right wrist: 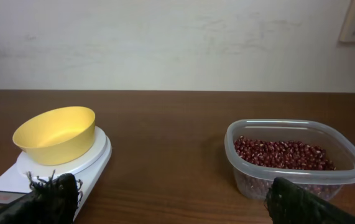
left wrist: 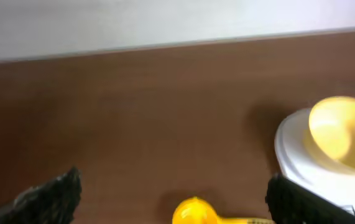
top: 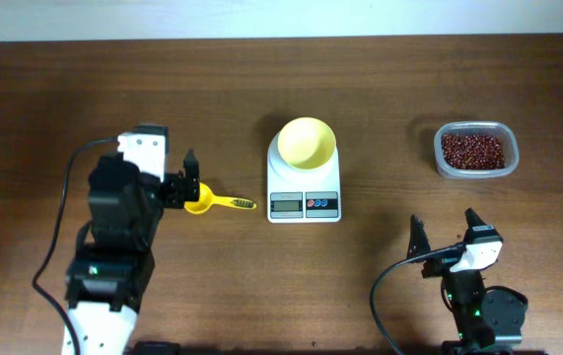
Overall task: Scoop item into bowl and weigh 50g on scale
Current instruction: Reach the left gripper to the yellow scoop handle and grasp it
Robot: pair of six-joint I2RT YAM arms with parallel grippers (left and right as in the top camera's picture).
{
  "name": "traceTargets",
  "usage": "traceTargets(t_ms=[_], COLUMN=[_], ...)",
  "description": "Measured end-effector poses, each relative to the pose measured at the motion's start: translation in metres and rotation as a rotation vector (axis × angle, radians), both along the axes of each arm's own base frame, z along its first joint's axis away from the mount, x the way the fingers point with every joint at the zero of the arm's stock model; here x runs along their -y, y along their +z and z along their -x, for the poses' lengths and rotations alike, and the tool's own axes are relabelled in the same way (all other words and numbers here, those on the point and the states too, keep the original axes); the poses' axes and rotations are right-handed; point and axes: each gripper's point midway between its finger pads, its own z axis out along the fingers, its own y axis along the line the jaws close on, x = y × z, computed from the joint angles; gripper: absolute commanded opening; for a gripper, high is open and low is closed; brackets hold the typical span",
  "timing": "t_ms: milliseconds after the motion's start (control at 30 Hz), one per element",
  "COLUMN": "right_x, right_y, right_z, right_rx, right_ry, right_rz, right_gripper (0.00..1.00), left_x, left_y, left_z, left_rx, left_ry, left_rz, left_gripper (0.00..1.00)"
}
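Hovering open-jawed at the scoop (top: 218,203), left gripper (top: 193,179) looks lined up to grab it. Right gripper (top: 444,222) open, empty, near right. Bowl (top: 307,143) empty on scale (top: 305,205); beans (top: 472,150) in tub (top: 442,166), far right.

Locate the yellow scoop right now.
Overhead, the yellow scoop lies on the table just left of the scale, its cup end by the open left gripper.

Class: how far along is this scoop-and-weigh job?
Done: the yellow bowl sits empty on the scale. In hand: the left gripper, open, is by the yellow scoop. Left: the beans lie in the clear tub; none scooped or weighed. The right gripper is open and empty.
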Motion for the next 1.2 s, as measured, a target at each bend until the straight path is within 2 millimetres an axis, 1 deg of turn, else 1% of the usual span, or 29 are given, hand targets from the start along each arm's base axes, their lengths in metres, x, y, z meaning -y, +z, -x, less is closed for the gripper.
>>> traceTargets(t_ms=[133,200,233,267,367,433,533,667,767,800,833,900,933,967,1000,1033,1200], right_x=[0.000,0.000,0.000,0.000,0.000,0.000,0.000,0.000,0.000,0.000,0.000,0.000,0.000,0.000,0.000,0.000,0.000], right_y=[0.000,0.000,0.000,0.000,0.000,0.000,0.000,0.000,0.000,0.000,0.000,0.000,0.000,0.000,0.000,0.000,0.000], right_z=[0.000,0.000,0.000,0.000,0.000,0.000,0.000,0.000,0.000,0.000,0.000,0.000,0.000,0.000,0.000,0.000,0.000], right_rx=[0.000,0.000,0.000,0.000,0.000,0.000,0.000,0.000,0.000,0.000,0.000,0.000,0.000,0.000,0.000,0.000,0.000], right_ry=[0.000,0.000,0.000,0.000,0.000,0.000,0.000,0.000,0.000,0.000,0.000,0.000,0.000,0.000,0.000,0.000,0.000], right_rz=[0.000,-0.001,0.000,0.000,0.000,0.000,0.000,0.000,0.000,0.000,0.000,0.000,0.000,0.000,0.000,0.000,0.000], right_gripper=[0.99,0.99,0.99,0.99,0.99,0.99,0.99,0.99,0.99,0.99,0.99,0.99,0.99,0.99,0.99,0.99,0.99], left_x=[0.003,0.011,0.017,0.027,0.046,0.054,0.058,0.058,0.058,0.058,0.054,0.036,0.024,0.017,0.014,0.012,0.002], left_y=[0.016,0.028,0.028,0.021,0.004,0.001,-0.002,-0.003,-0.017,-0.027,-0.041,-0.059,-0.072,-0.078,-0.079,-0.078,-0.082], left_z=[-0.016,-0.024,-0.023,-0.016,0.002,0.008,0.013,0.012,0.008,0.005,0.001,-0.003,-0.003,-0.003,-0.003,-0.004,0.000], left_rx=[-0.071,-0.054,-0.062,-0.104,-0.207,-0.232,-0.258,-0.258,-0.310,-0.343,-0.393,-0.456,-0.497,-0.510,-0.503,-0.495,-0.497], left_ry=[-0.010,-0.047,-0.077,-0.126,-0.220,-0.258,-0.278,-0.278,-0.269,-0.252,-0.194,0.022,0.178,0.279,0.350,0.379,0.473], left_rz=[0.001,0.024,0.042,0.073,0.141,0.171,0.189,0.190,0.199,0.214,0.239,0.306,0.359,0.404,0.445,0.465,0.468], left_gripper=[0.99,0.99,0.99,0.99,0.99,0.99,0.99,1.00,0.99,0.99,0.99,0.99,0.99,0.99,0.99,0.99,0.99])
